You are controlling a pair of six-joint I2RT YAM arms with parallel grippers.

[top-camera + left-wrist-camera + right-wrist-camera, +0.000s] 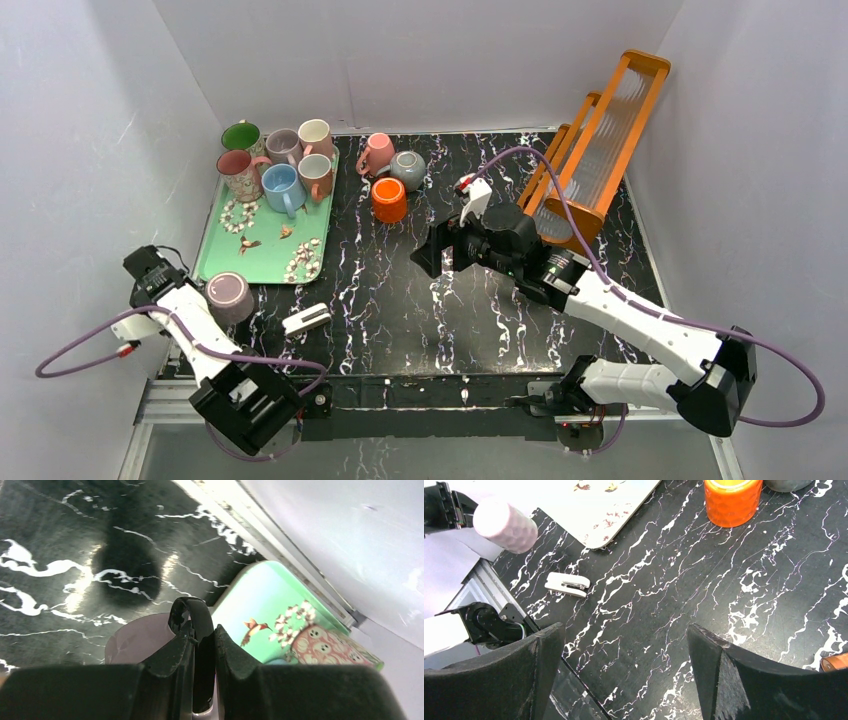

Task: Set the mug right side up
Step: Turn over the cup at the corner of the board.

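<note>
A mauve mug with a black handle is at the near left corner of the green tray. My left gripper is shut on that handle; in the left wrist view the handle sits between the fingers, with the pale mug body to the left. In the right wrist view the mug looks tilted onto its side, held off the table. My right gripper is open and empty above the middle of the table, its wide-apart jaws showing in its own view.
The tray holds several upright mugs at its far end. An orange mug stands upside down mid-table, with a pink mug and a grey mug behind it. A white clip lies near the front. An orange rack leans at the back right.
</note>
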